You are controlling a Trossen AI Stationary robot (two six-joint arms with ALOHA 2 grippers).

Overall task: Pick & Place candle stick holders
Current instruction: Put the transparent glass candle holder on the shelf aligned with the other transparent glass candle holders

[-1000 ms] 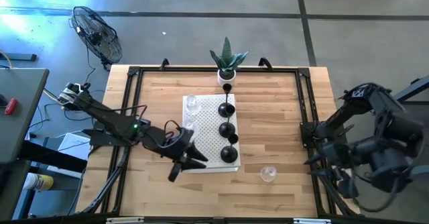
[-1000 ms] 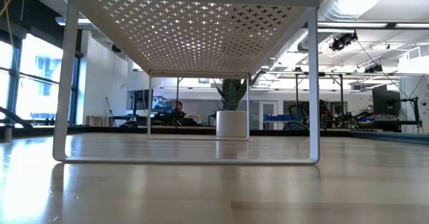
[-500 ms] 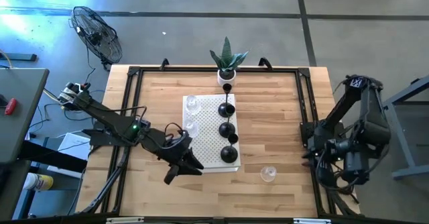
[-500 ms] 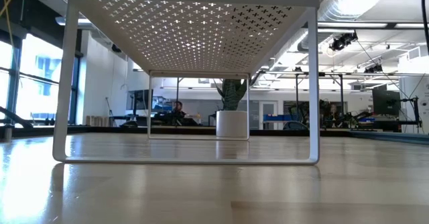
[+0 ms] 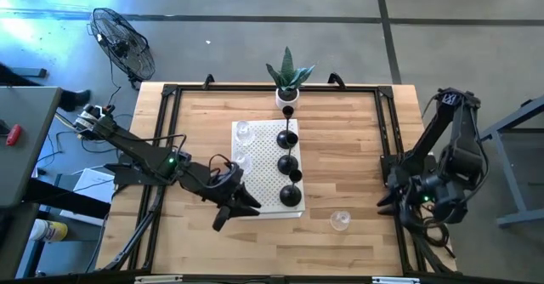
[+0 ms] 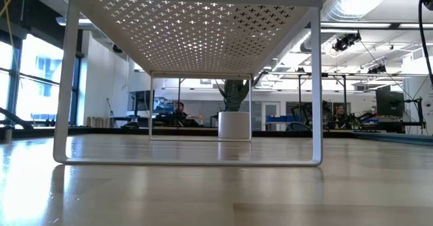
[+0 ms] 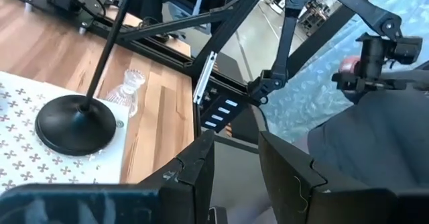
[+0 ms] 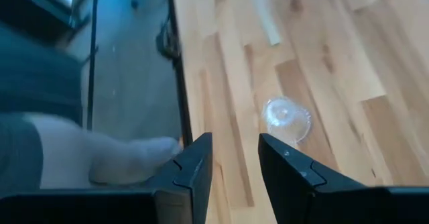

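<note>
Judging by how things lie, you are most of the way through. Three black holders stand in a row on the white perforated stand (image 5: 265,169): the nearest, largest one (image 5: 291,195), then one (image 5: 288,162) and one (image 5: 288,139) toward the plant pot (image 5: 287,95), with a further dark stem (image 5: 288,112) just beyond the stand's far edge. Two glass cups sit on the stand's left side, one (image 5: 244,131) at the far corner and one (image 5: 240,160) behind it toward you.

One glass cup (image 5: 340,221) is left, alone on the bare table (image 5: 340,148), to the right of the stand's near corner and apart from it. That looks like your remaining pick.

Your left gripper (image 5: 236,206) hangs at the stand's near left corner, fingers (image 7: 194,174) parted by a narrow gap and holding nothing. Your right gripper (image 5: 387,201) sits at the table's right edge, fingers (image 8: 191,167) likewise slightly apart and empty, with the lone cup ahead of it in its wrist view. The right arm seems better placed to fetch it.
</note>
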